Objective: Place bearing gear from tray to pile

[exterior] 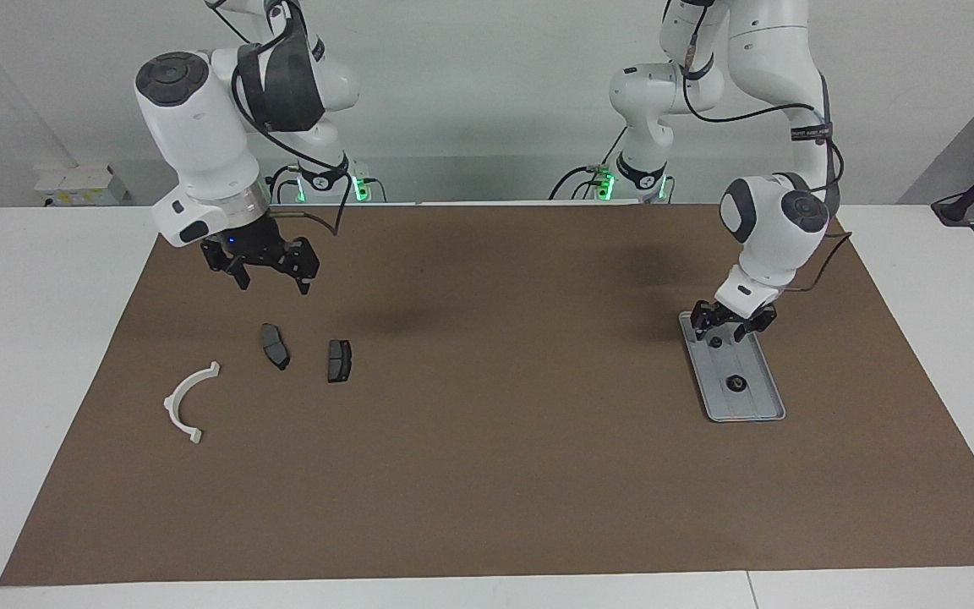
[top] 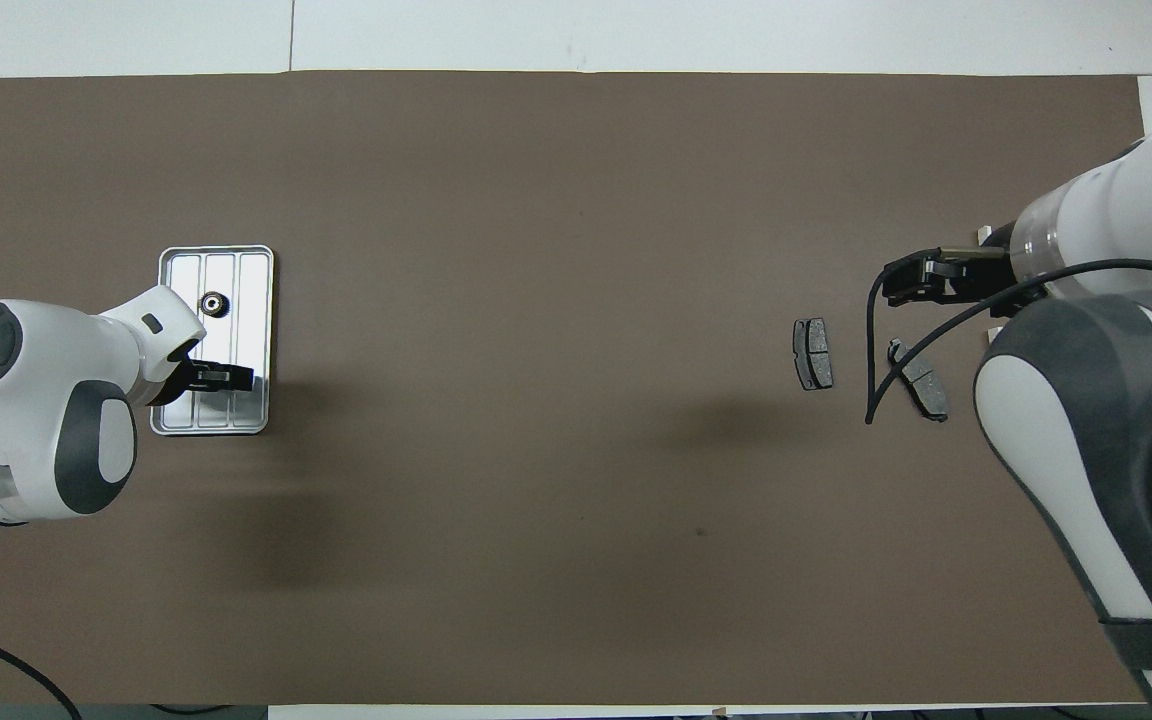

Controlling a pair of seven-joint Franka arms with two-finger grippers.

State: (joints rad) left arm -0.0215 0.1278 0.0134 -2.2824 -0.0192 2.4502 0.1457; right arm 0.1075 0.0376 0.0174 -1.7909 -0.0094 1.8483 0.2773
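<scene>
The silver tray (exterior: 764, 404) lies on the brown mat toward the left arm's end and also shows in the overhead view (top: 236, 262). One small dark bearing gear (exterior: 736, 385) sits in its half farther from the robots (top: 213, 304). My left gripper (exterior: 719, 330) is low over the tray's nearer end (top: 219, 377), open, with a second small dark part (exterior: 715, 341) between its fingers. The pile lies toward the right arm's end: a white half-ring bracket (exterior: 187, 402) and two dark pads (exterior: 275, 346) (exterior: 339, 360). My right gripper (exterior: 271, 275) hangs open and empty over the mat by the pads.
The brown mat (exterior: 487, 440) covers most of the white table. In the overhead view the right arm (top: 1086, 400) hides the bracket and part of one pad (top: 926, 388); the other pad (top: 813, 353) shows whole.
</scene>
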